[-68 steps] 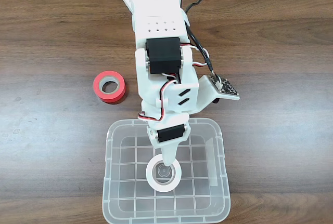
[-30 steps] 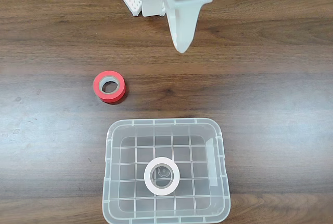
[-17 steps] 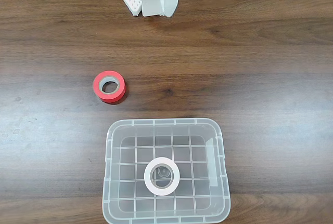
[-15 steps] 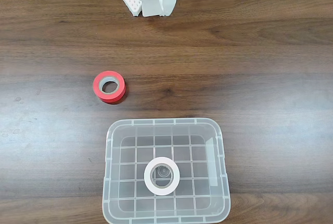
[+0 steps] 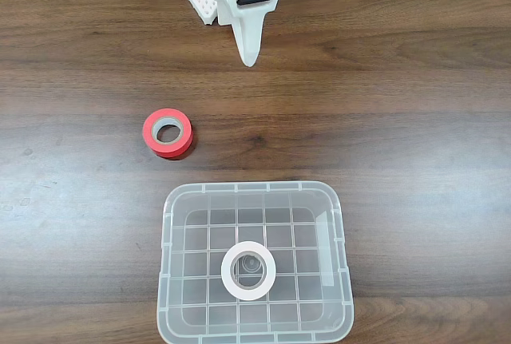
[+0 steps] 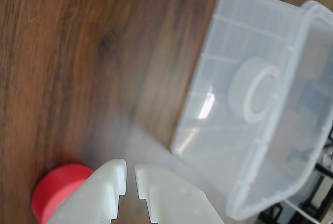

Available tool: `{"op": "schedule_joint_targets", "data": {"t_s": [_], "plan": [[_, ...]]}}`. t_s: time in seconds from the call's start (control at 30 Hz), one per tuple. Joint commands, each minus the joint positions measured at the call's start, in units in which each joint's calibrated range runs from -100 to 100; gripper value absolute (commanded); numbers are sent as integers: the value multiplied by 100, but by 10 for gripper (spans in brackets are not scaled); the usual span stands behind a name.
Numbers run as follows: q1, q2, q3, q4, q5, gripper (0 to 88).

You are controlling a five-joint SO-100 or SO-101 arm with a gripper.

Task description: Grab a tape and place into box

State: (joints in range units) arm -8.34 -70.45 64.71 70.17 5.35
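dark brown wood-grain table (image 5: 415, 120) runs across the fixed view, with black cables bunched at the far edge. the gripper (image 5: 249, 58) hangs near that far edge, pointing toward the near side, well apart from everything else; in the wrist view its two white fingertips sit close together with a narrow slit between them, and nothing is held there, so i judge it all but closed and empty. the tape (image 5: 248, 270) lies flat on the grid base inside the box (image 5: 166, 224), near the middle and slightly toward the near wall, touching no wall. by that the placing looks done. the tape should handle as a light, stiff ring, a little slick on its outer band; the sound hold would be one finger down the central hole and the other outside, pinching the wall of the ring. a red roll (image 5: 168, 132) rests on the table left of and beyond the box, apart from it. in the wrist view the box (image 6: 250, 193) is blurred and cut off at the right edge, the tape (image 6: 250, 91) reads as a pale smear through the plastic, and the red roll (image 6: 57, 190) is half hidden behind a finger. the arm's upper part is cut off by the far edge in the fixed view.
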Motion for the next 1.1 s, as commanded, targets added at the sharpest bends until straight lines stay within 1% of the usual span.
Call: {"op": "schedule_joint_targets", "data": {"t_s": [0.0,0.03,0.13,0.17,0.27,0.37,0.47,0.57,1.07], "plan": [[37,-1298,1277,-621,-29,12],[37,-1539,1479,-621,-87,12],[37,-2287,2057,-536,-540,11],[37,-2464,2189,-536,-609,10],[44,-2883,2539,-536,-619,10],[59,-2835,2951,-527,-624,10],[315,-2826,3240,-527,-624,10],[439,-2826,3275,-527,-619,10],[461,-2826,3275,-467,-630,16]]}}
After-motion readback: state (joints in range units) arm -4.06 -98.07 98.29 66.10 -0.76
